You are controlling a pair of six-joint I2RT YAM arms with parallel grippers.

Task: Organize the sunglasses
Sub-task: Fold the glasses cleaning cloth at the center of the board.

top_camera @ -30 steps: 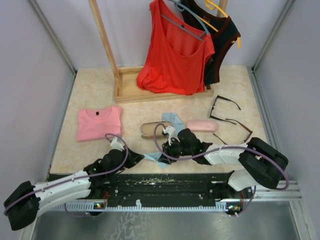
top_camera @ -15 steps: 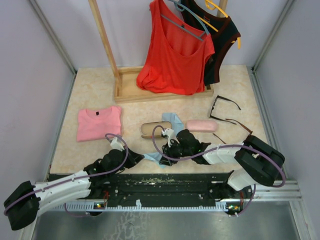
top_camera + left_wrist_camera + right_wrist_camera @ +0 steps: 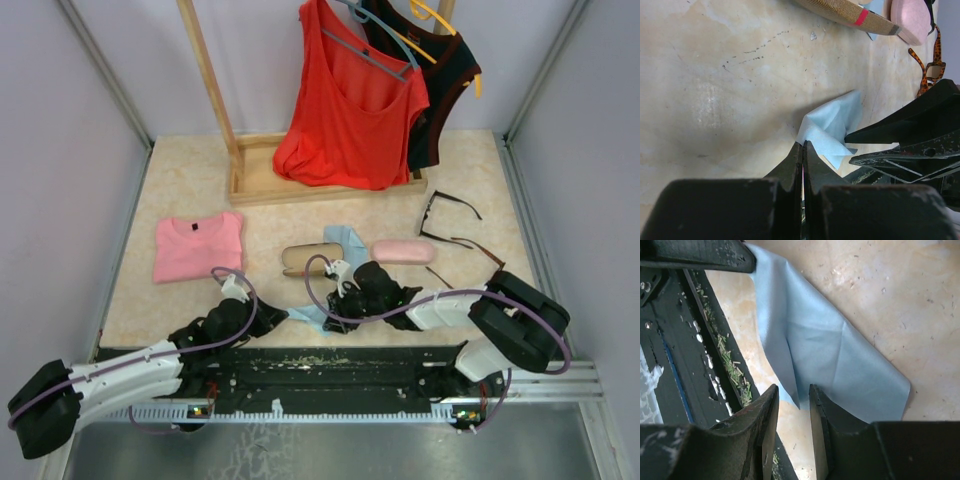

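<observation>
Blue cloth was the whole story at the table's near edge. The left gripper was clenched tight on one corner of it. The right gripper stood astride a fold on the other side, jaws a little apart and not visibly pinching.

The sunglasses sat well away on the right, open and untouched. The black pair lay at the back and the brown pair just beyond the pink case, with the brown case beside that.

This looked like a preparatory step, getting the cloth in hand between the two arms before any pair was folded or put away. The next move called for the right jaws to nip that fold cleanly. Then both arms would need to move together, so the cloth did not slip from the left's thin corner hold.
</observation>
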